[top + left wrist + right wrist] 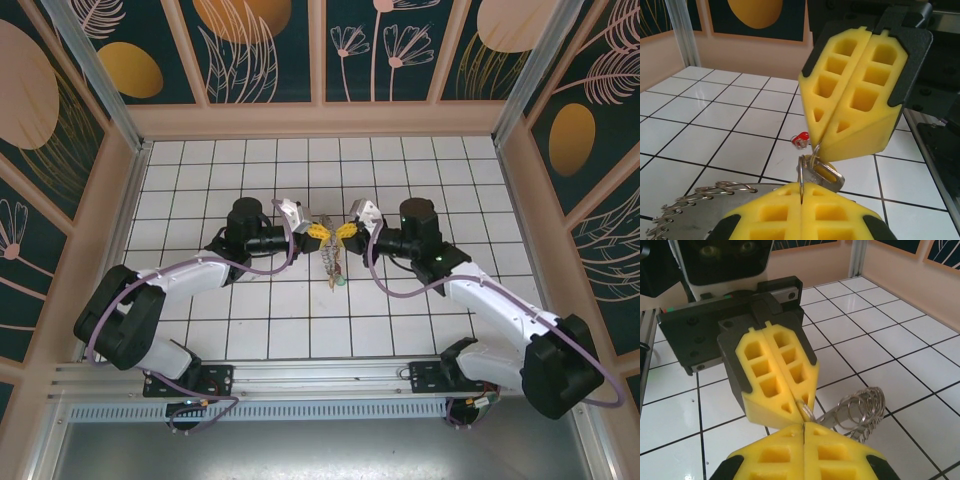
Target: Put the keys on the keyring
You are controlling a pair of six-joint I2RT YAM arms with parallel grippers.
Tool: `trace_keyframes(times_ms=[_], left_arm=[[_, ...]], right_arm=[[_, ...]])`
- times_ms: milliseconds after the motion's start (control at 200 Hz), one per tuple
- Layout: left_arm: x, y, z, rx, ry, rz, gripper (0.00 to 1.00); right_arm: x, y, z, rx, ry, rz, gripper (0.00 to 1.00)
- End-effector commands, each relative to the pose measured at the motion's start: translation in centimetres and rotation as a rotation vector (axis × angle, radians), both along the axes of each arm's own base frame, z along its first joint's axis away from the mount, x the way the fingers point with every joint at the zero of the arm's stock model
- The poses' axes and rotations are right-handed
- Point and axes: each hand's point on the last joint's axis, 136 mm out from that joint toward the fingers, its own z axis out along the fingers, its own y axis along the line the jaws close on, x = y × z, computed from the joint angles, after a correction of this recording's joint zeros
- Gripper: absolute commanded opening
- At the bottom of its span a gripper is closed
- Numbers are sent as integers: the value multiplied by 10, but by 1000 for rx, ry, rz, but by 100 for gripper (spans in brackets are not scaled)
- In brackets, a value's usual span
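Met tip to tip over mid-table: left gripper (318,232) and right gripper (347,230), both pinched shut on thin metal of the keyring (715,190) (which strand in which, impossible to tell). Coils trailing from the tips toward the near edge, green key (341,282) at that end. Red key (801,139) hanging on the keyring close by. Bare tiles (200,180) all round; walls (325,120) well apart from the grippers.

From overhead the keys (333,265) are one tiny tangle, too small to count. At the left wrist, the keyring (700,207) runs off the bottom edge and under the left gripper (801,190); what it pinches is hidden in the seam.
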Motion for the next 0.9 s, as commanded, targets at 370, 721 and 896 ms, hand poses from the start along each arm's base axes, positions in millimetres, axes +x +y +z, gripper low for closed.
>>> trace_keyframes(times_ms=[370,721,896], left_arm=[[-1,-7,12,-37,-45,-41,0],[1,-9,13,-33,-43,-45,0],[0,-8,14,-35,-47,-45,0]], right_arm=[[13,10,16,12,-89,-10,0],[14,11,16,15,-92,-18,0],[22,9,15,0,-89,-71,0]])
